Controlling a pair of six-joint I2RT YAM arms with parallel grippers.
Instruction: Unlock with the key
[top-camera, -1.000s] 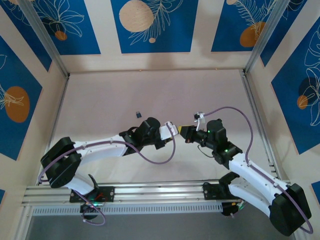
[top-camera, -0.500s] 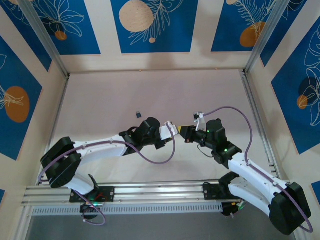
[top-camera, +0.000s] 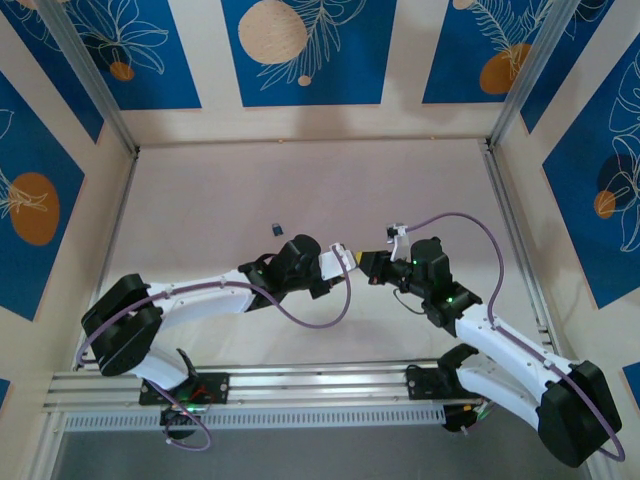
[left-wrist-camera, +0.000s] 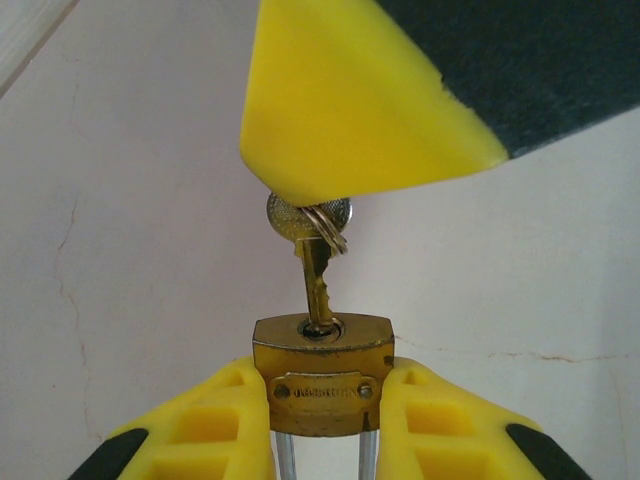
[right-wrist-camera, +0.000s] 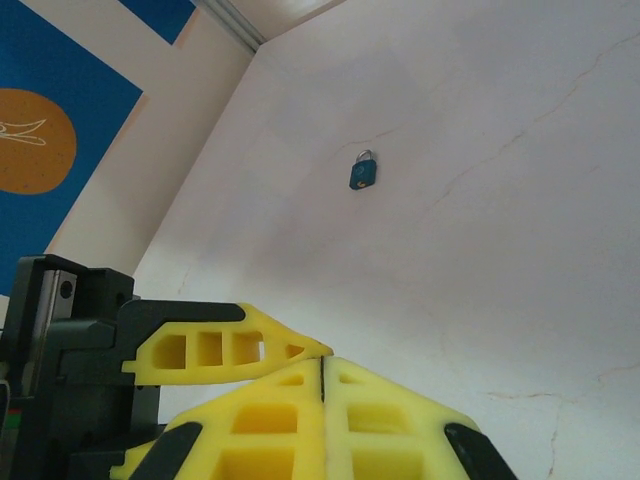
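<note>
the left gripper (left-wrist-camera: 322, 405) is clamped on the brass padlock (left-wrist-camera: 322, 372), holding it near the middle of the table (top-camera: 220, 200). the key (left-wrist-camera: 316, 280) sits in the padlock's keyhole, its head pinched by the closed right gripper (right-wrist-camera: 322, 385).

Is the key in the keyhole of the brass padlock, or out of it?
In. In the left wrist view the blade of the key enters the keyhole on top of the brass padlock; how deep, cannot tell.
</note>
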